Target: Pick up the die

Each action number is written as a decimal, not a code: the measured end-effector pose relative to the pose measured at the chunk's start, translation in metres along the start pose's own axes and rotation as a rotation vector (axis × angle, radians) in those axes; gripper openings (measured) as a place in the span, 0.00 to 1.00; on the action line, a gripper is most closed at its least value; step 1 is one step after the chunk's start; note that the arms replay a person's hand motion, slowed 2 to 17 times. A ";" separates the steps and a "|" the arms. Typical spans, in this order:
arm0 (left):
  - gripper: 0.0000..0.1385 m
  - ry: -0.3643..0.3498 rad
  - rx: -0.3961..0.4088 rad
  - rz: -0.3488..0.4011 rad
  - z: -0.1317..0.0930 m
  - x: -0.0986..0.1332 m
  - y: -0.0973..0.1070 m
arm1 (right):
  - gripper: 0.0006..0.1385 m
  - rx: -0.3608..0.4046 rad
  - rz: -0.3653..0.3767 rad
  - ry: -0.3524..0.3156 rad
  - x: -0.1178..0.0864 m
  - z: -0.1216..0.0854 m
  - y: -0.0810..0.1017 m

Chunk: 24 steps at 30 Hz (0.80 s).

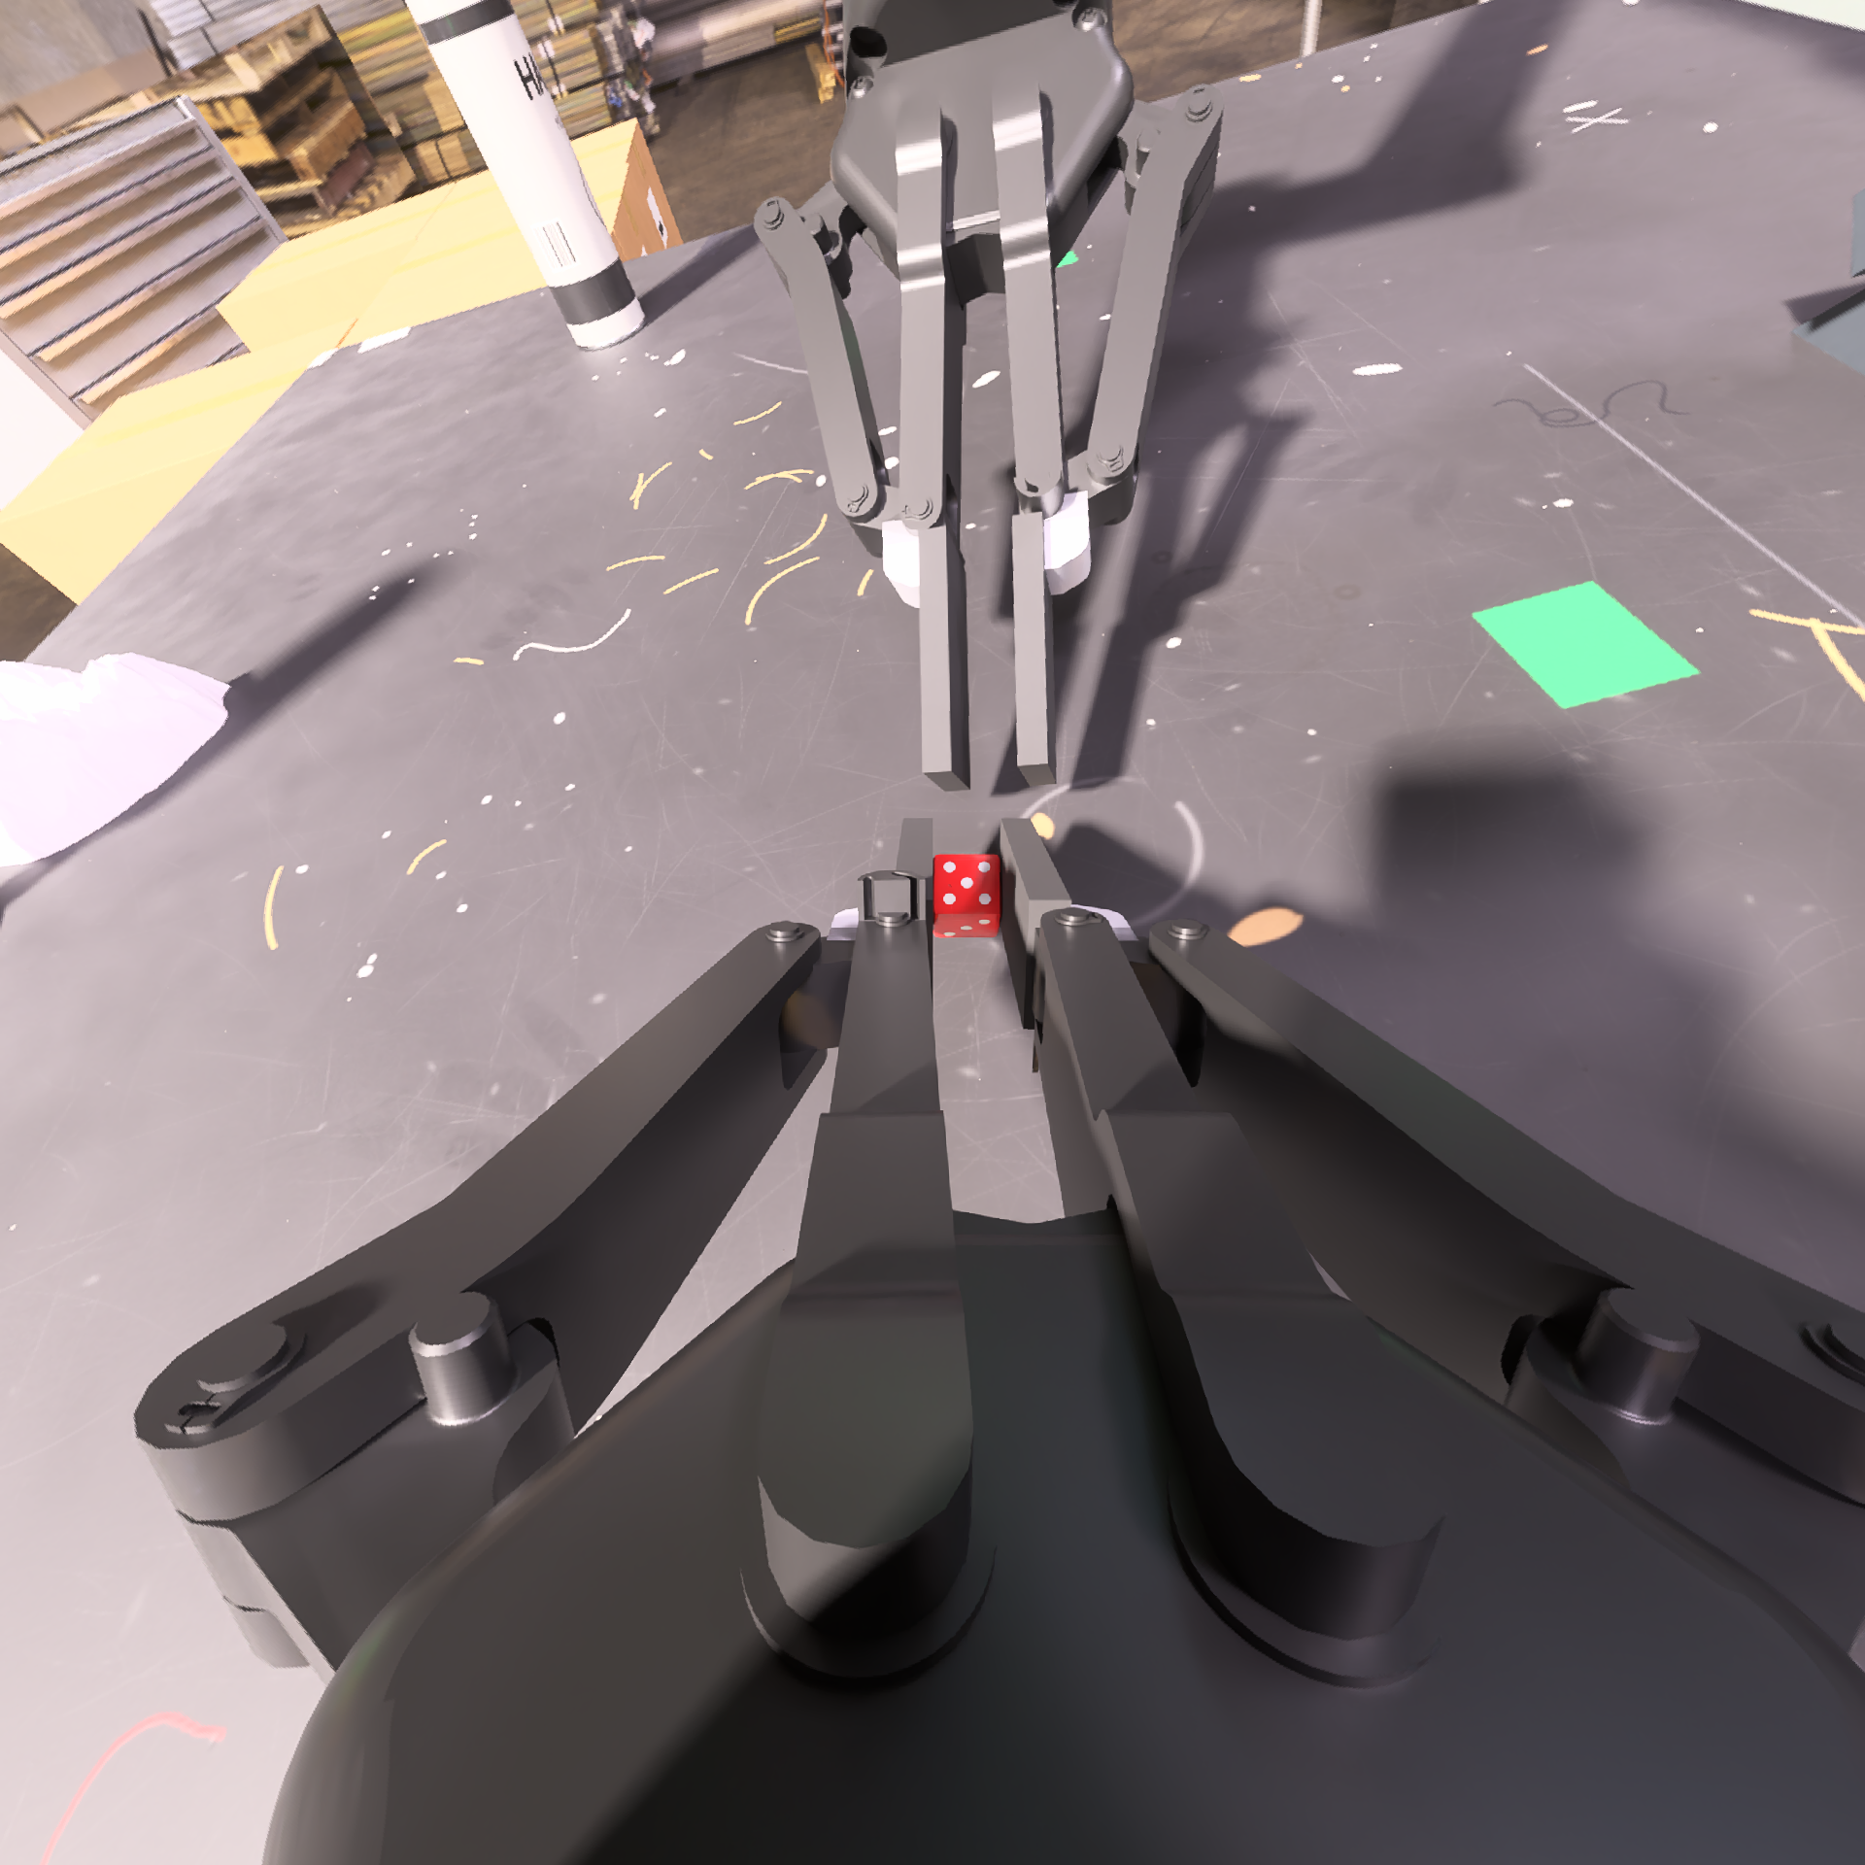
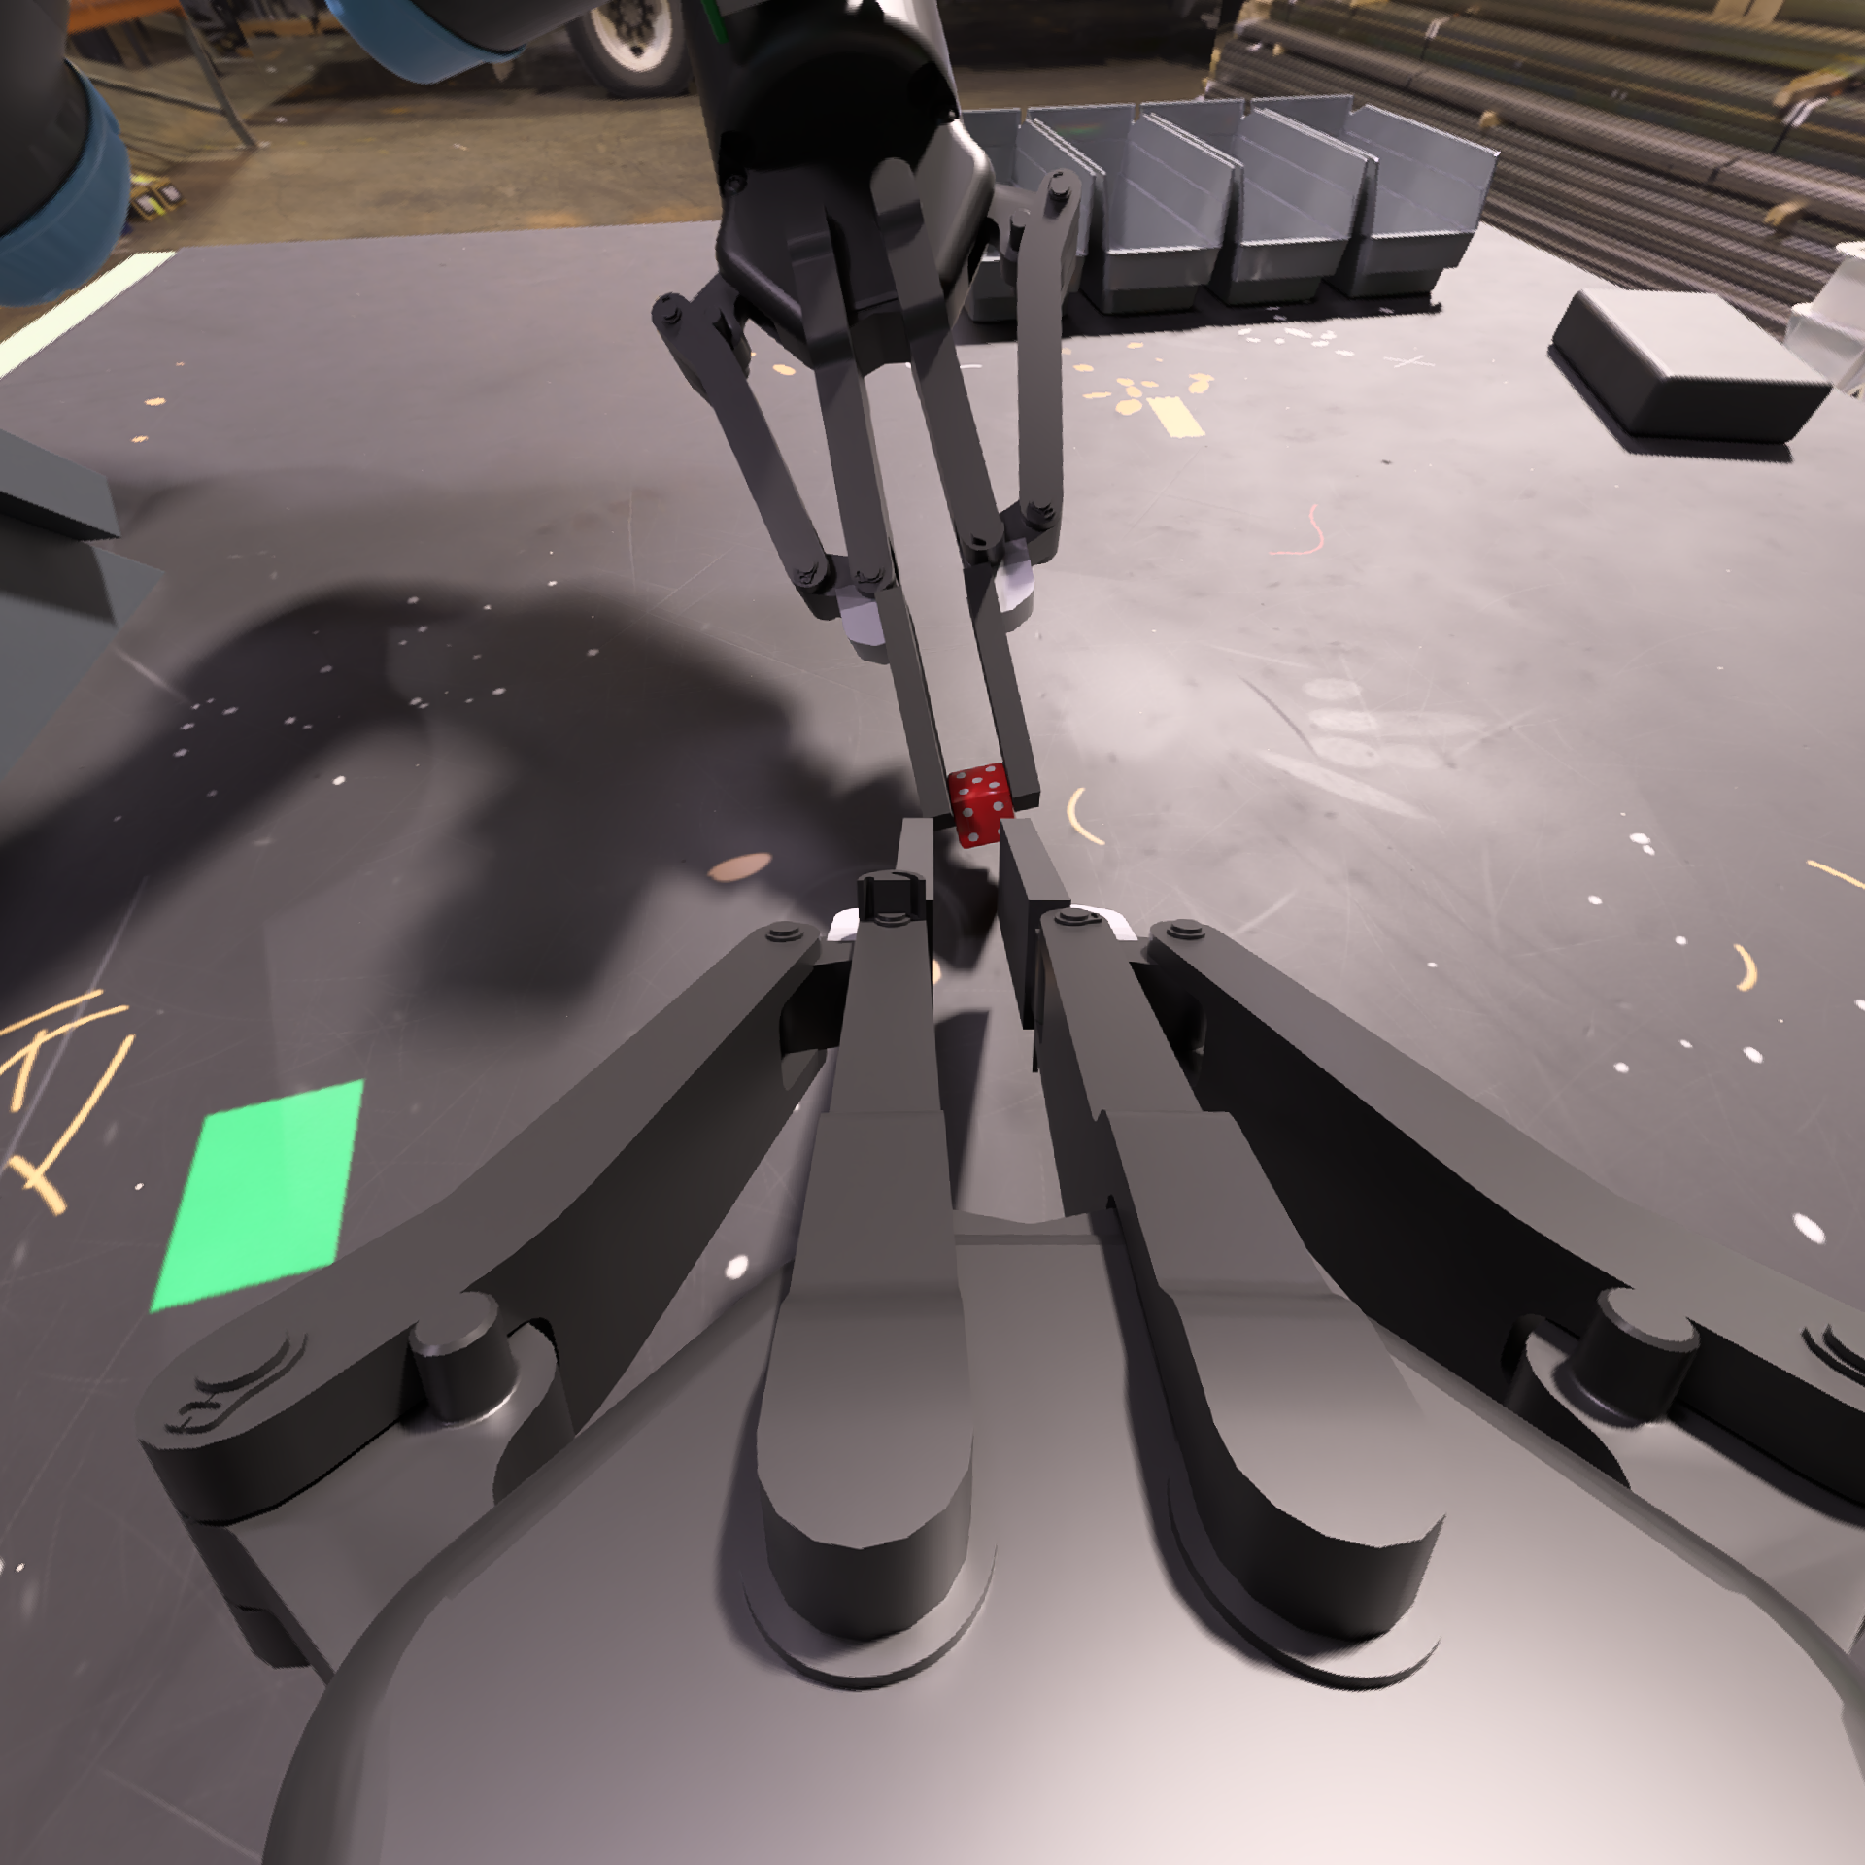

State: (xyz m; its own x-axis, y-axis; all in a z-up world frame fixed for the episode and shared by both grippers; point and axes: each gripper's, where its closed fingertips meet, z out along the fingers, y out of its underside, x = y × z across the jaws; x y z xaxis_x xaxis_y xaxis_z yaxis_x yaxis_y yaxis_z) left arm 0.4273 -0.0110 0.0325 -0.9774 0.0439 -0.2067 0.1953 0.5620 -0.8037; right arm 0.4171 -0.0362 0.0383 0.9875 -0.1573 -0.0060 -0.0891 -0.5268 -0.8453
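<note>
While red die (image 1: pixel 967 884) sits clamped between left pincer (image 1: pixel 971 858) fingertips at frame centre, right pincer (image 1: pixel 989 777) hangs at 12 o'clock, fingers nearly together, empty, above scuffed tabletop (image 1: pixel 606 1009).

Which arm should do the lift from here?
Left. The left claw already brackets the red die between its fingers, seemingly clamped. The right claw hangs beyond it, nearly shut and empty.
</note>
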 end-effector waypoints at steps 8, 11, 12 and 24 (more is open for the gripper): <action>0.13 0.000 0.000 0.000 0.000 0.000 0.000 | 0.06 0.032 -0.005 -0.054 -0.009 -0.005 -0.002; 0.13 -0.001 0.000 -0.001 0.000 0.000 0.000 | 0.06 0.045 0.009 -0.054 -0.007 -0.008 -0.003; 0.13 0.000 0.000 -0.001 0.000 0.000 0.000 | 0.06 0.047 0.014 -0.048 -0.006 -0.008 -0.003; 0.13 0.004 -0.002 -0.005 0.000 0.000 0.000 | 0.22 0.033 0.030 0.016 0.005 -0.004 -0.002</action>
State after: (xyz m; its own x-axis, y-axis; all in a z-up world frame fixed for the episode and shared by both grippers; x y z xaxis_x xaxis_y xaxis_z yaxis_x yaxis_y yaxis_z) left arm 0.4274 -0.0110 0.0324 -0.9788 0.0445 -0.1999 0.1898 0.5637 -0.8039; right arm 0.4214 -0.0391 0.0427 0.9823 -0.1857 -0.0233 -0.1138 -0.4938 -0.8621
